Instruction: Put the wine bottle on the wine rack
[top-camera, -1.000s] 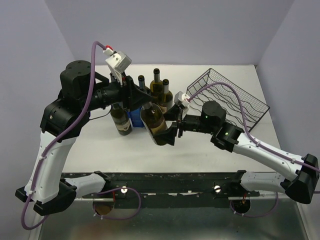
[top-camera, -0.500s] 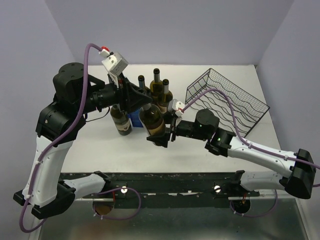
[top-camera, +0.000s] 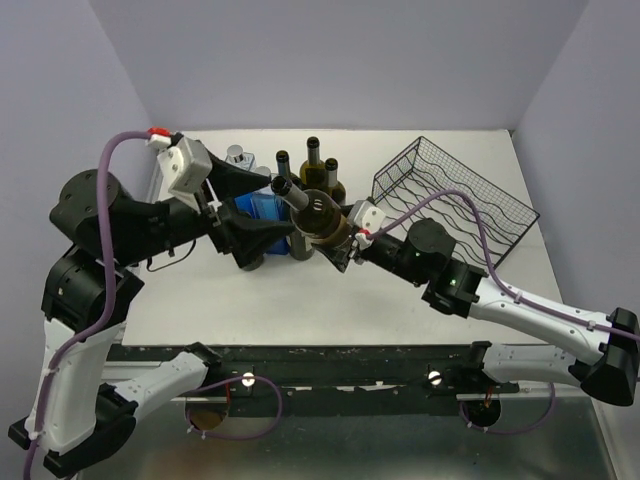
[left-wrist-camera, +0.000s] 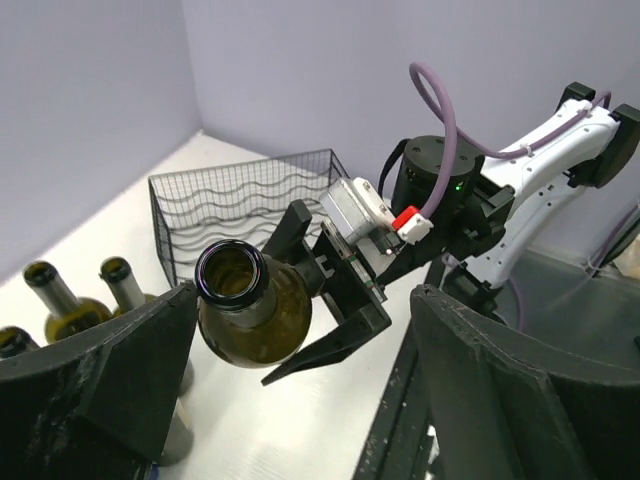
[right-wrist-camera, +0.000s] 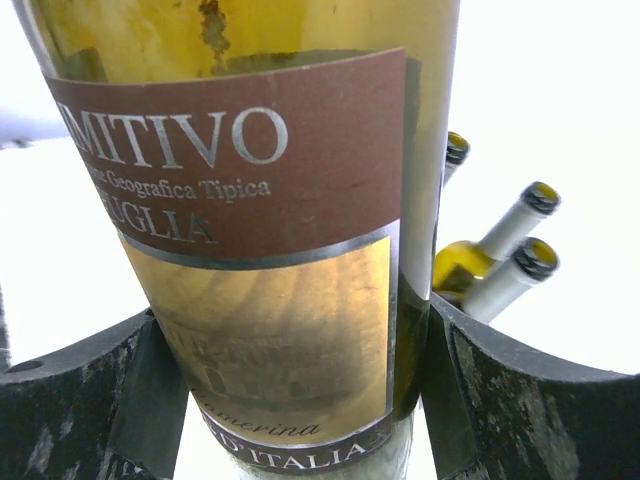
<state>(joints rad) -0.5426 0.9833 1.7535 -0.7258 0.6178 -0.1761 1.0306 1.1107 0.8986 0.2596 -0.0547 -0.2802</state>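
Wine bottle (top-camera: 318, 213) hangs tilted over the bench (top-camera: 250, 300) in the middle of the top view, with its open mouth toward the upper left. The right hand (top-camera: 332, 236) holds its labelled body, both fingers against the glass. The left hand (top-camera: 262, 240) stands wide just left of it, gripping nothing. The wine rack (top-camera: 455, 200) sits at right, apart from the bottle. Other bottles (top-camera: 313, 165) stand upright behind.

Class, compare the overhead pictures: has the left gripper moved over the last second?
Yes. The left gripper has drawn back leftward, farther from the black wire rack, and opened.
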